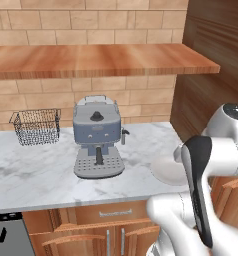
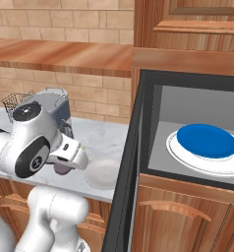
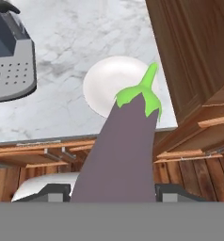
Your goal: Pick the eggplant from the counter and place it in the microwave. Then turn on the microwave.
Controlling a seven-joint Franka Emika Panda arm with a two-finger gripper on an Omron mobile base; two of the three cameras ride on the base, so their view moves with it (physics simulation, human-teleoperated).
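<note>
**Eggplant in my grip, microwave standing open**

From the left base view, my arm crosses the lower right. Behind it lie the counter (image 1: 36, 170), the grey coffee machine (image 1: 97, 137), a wire basket (image 1: 36, 126) by the brick wall and a white plate (image 1: 166, 169) near the counter's right end.

From the right base view, my hand (image 2: 65, 165) sits low beside my arm, with a purple bit of the eggplant (image 2: 63, 169) showing under it, above the counter's front edge and close to the plate. To the right the microwave (image 2: 188, 93) has its door (image 2: 126, 177) swung wide; inside rests a white dish (image 2: 200, 160) carrying a blue object (image 2: 207, 140).

From the hand view, the eggplant fills the middle, green stem pointing away from me, my fingers pinching its body at the base. The plate and counter lie below it.

I judge the pick done and the carry under way. Next I must swing right, clear the open door's edge, and reach into the cavity before letting go.
</note>
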